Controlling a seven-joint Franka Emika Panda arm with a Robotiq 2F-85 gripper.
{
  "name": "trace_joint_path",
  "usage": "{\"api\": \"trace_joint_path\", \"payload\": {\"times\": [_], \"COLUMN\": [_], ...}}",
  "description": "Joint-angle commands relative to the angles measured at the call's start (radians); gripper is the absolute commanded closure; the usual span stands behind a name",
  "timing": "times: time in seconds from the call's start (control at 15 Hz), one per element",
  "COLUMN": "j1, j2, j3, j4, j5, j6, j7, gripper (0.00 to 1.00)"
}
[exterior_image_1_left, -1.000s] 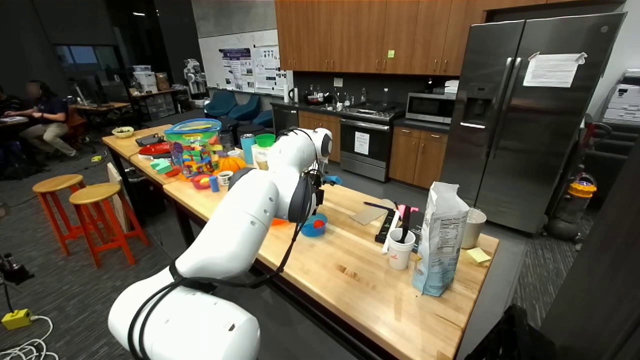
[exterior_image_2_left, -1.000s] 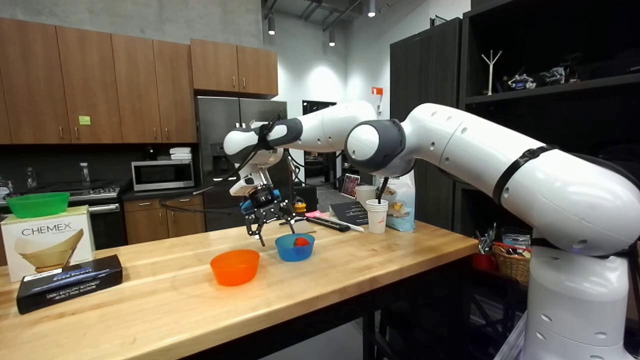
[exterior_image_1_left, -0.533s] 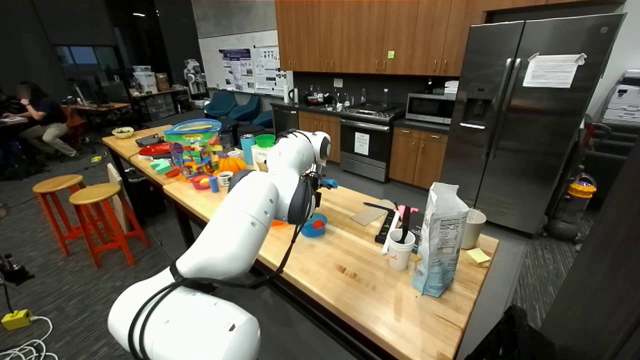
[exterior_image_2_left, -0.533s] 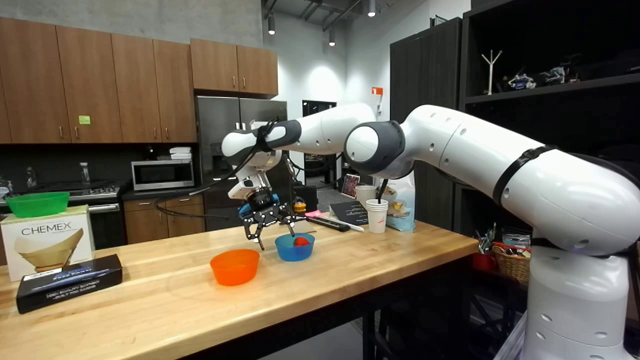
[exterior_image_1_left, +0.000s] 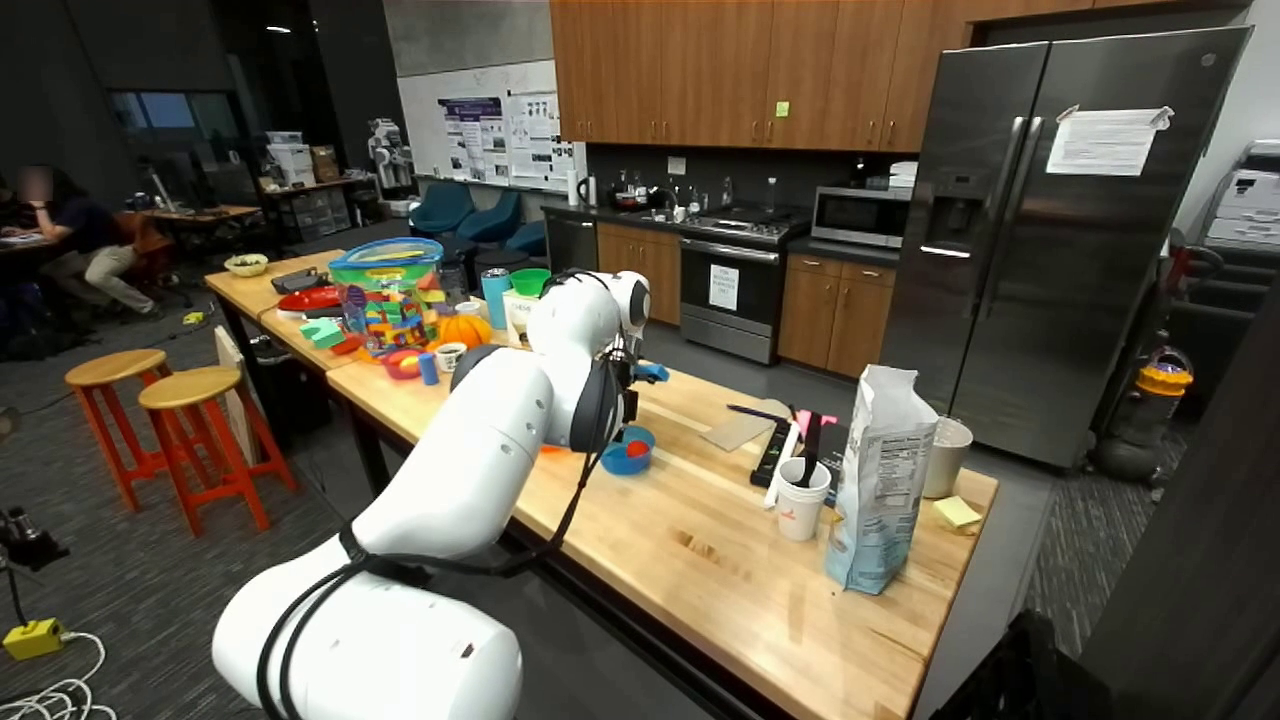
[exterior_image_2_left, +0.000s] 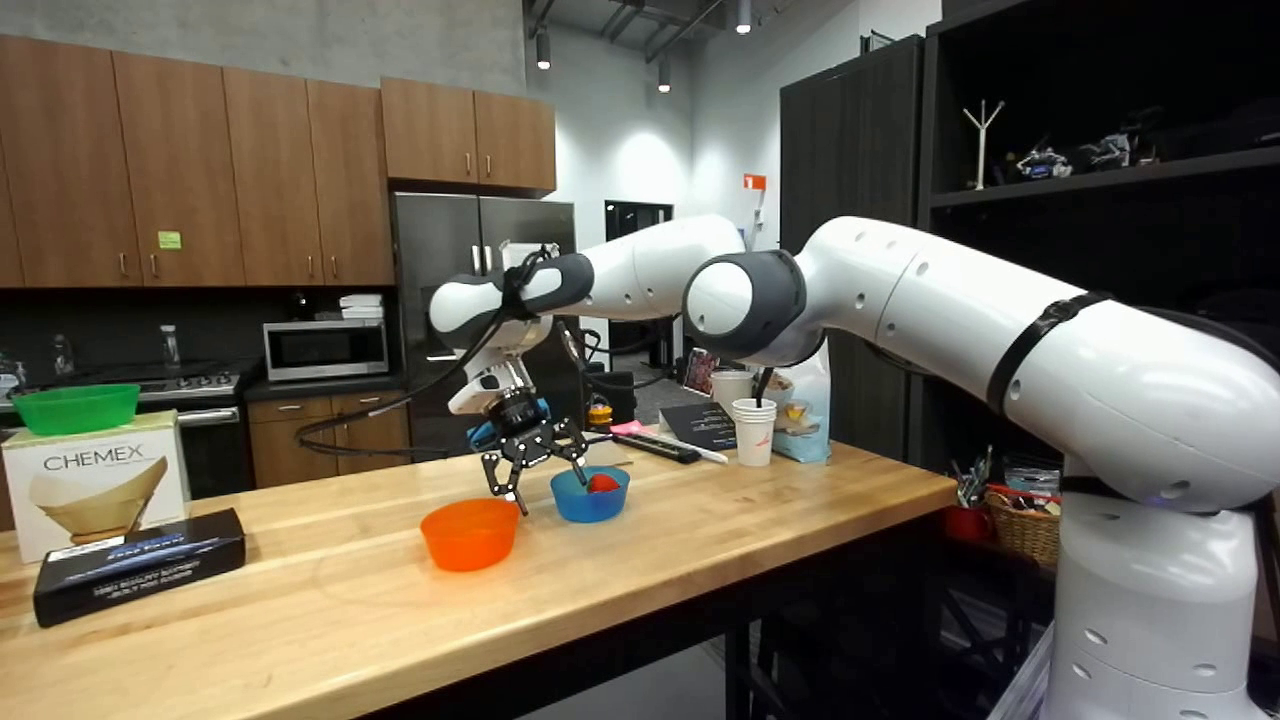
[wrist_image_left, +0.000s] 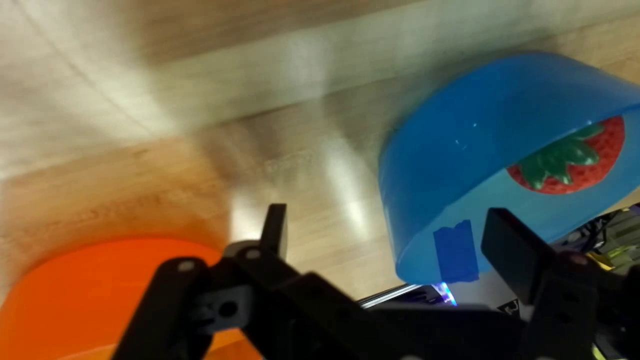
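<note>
1. Blue bowl (wrist_image_left: 450, 130): stands on the table (exterior_image_2_left: 720, 510) with the red strawberry (wrist_image_left: 602, 157) inside; neither has moved.
2. End effector (exterior_image_2_left: 554, 499): has descended, fingers spread, gripping nothing. In the wrist view, one fingertip overlaps the blue bowl; the other overlies the table between the bowls. Contact cannot be confirmed.
3. Implication: the lower stance appears to set the blue bowl's wall between the fingers, ungrasped.
4. Orange bowl (exterior_image_2_left: 468, 540): just beside the end effector.
</note>
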Motion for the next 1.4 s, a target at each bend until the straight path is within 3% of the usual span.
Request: {"api": "trace_joint_path", "payload": {"times": [0.0, 0.33, 0.6, 1.33], "j1": [0.01, 0.002, -0.01, -0.053], "j2": [0.019, 0.01, 0.004, -0.016], "j3": [-0.007, -0.009, -0.009, -0.01], "j4": [0.037, 0.034, 0.041, 0.103], "j5": [-0.02, -0.016, -0.008, -0.001], "j6": [0.011, 0.02, 0.032, 0.035], "j7": [-0.026, -0.02, -0.007, -0.006], "gripper": [0.32, 0.73, 0.99, 0.99]}}
